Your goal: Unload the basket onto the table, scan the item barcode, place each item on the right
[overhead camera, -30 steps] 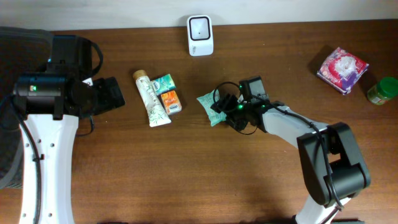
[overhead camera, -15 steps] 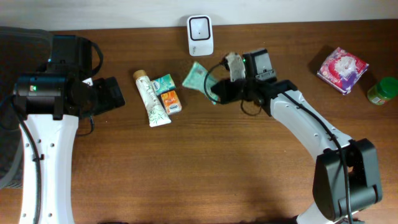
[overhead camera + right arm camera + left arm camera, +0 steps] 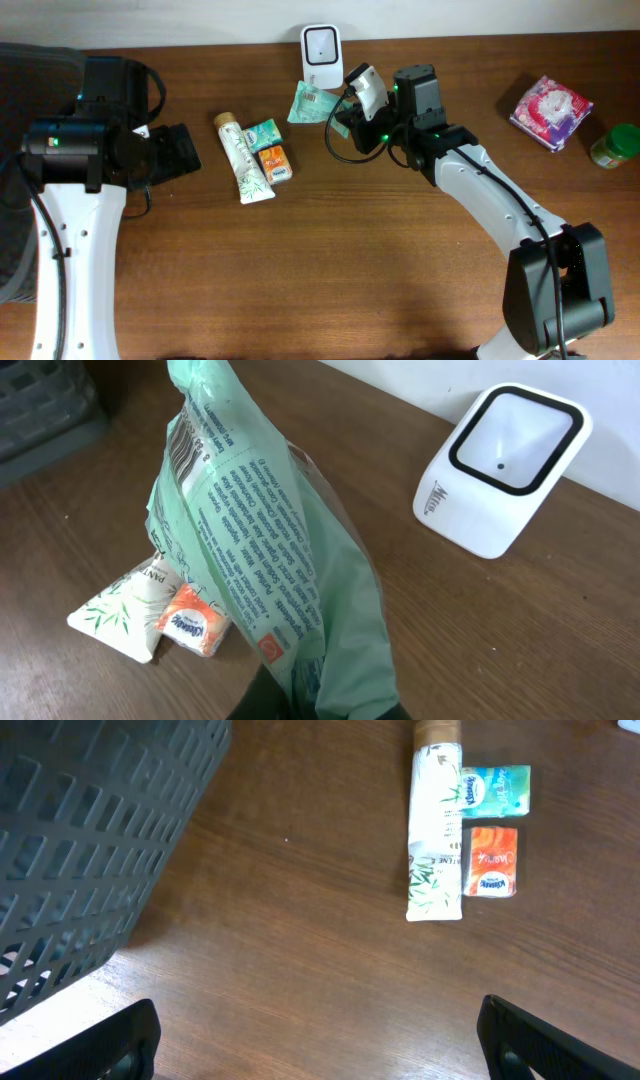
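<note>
My right gripper (image 3: 340, 118) is shut on the lower end of a pale green packet (image 3: 310, 102), which it holds up off the table just left of and in front of the white scanner (image 3: 322, 57). From the right wrist, the packet (image 3: 270, 550) stands upright out of the right gripper (image 3: 320, 705), its printed side and a barcode (image 3: 185, 445) near the top facing the camera. The scanner (image 3: 500, 465) sits to the right behind it, window up. My left gripper (image 3: 180, 150) hovers open over bare table at the left, nothing between its fingertips (image 3: 120, 1040).
A bamboo-print tube (image 3: 243, 160), a teal tissue pack (image 3: 264, 132) and an orange tissue pack (image 3: 275, 164) lie left of centre. A pink packet (image 3: 550, 110) and a green jar (image 3: 615, 146) sit far right. A dark basket (image 3: 90, 850) stands at the left edge.
My right gripper shut on the green packet, lifted it off the table and carried it up and left to the scanner. The left arm stayed still.
</note>
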Controlling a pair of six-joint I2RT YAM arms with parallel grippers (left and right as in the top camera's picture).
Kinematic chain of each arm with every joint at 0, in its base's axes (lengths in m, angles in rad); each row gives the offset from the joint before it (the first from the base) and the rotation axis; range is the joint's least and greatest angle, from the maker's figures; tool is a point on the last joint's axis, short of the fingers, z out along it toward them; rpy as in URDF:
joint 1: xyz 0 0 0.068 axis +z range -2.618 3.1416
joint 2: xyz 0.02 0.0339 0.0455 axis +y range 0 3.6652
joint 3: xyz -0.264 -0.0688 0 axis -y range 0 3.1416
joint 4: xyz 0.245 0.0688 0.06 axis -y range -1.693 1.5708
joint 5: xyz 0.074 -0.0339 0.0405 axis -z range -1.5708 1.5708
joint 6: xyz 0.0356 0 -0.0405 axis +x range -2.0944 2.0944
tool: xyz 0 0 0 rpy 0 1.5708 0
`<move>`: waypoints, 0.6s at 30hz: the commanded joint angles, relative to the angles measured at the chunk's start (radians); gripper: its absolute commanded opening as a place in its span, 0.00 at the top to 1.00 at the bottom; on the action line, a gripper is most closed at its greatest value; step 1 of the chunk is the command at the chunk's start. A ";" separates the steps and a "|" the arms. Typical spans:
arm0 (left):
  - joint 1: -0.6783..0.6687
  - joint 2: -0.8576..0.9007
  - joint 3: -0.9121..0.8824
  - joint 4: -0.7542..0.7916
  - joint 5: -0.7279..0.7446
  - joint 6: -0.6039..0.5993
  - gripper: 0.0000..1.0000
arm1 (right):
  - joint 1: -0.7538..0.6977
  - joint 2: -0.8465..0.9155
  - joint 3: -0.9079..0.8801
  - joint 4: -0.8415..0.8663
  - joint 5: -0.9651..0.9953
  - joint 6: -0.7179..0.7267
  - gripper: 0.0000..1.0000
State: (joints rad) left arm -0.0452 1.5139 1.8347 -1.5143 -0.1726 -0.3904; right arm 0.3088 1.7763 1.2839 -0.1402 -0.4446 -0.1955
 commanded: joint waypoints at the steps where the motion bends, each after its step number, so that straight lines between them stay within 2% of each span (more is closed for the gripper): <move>1: 0.003 -0.012 0.005 0.002 -0.005 -0.013 0.01 | 0.005 -0.018 0.018 0.011 0.012 -0.010 0.96; 8: 0.003 -0.012 0.005 0.002 -0.005 -0.013 0.01 | 0.005 -0.018 0.018 0.001 0.012 -0.010 0.96; 10: 0.003 -0.012 0.005 0.002 -0.005 -0.013 0.01 | 0.005 -0.018 0.018 -0.056 0.012 0.060 0.96; 12: 0.003 -0.012 0.005 0.002 -0.005 -0.013 0.01 | 0.005 -0.018 0.018 -0.198 0.048 0.150 0.96; 13: 0.003 -0.012 0.005 0.002 -0.005 -0.013 0.01 | 0.005 -0.018 0.018 -0.237 0.114 0.198 0.96; 15: 0.003 -0.012 0.005 0.002 -0.005 -0.013 0.01 | 0.005 -0.018 0.018 -0.390 0.336 0.383 0.96; 18: 0.003 -0.012 0.005 0.002 -0.005 -0.013 0.01 | 0.005 -0.018 0.018 -0.491 0.650 0.450 0.96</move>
State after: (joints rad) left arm -0.0452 1.5139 1.8347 -1.5131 -0.1726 -0.3904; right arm 0.3096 1.7756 1.2922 -0.5999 -0.0799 0.1703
